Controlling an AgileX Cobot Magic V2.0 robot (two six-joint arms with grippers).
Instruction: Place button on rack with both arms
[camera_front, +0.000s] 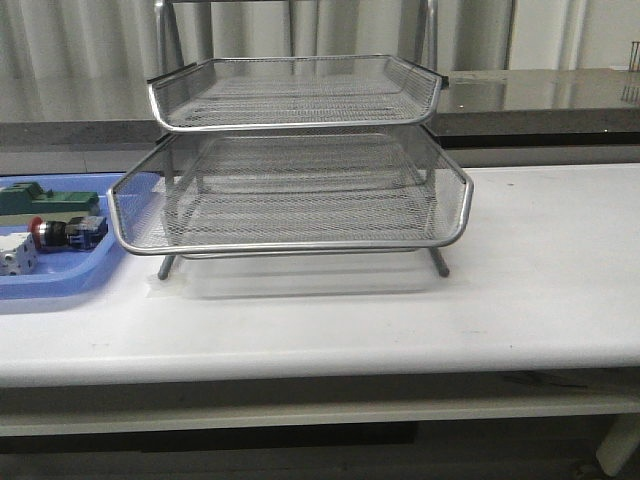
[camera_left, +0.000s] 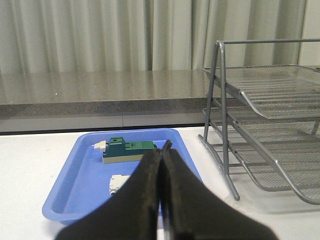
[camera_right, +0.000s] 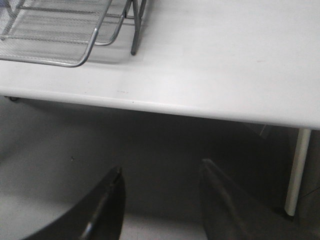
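The button is seen left of the rack, probably light and rigid; its black collar is best gripped. The left hand is pressed together, the right hand spread.

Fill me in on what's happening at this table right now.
Nothing is being handled yet. The button lies in the blue tray on the table's left side, beside a green block and a white switch. The wire rack stands in the middle with nothing visible in its trays. The left end effector is shut and empty, pointed toward the blue tray. The right end effector is open, off the table's front edge, holding nothing.
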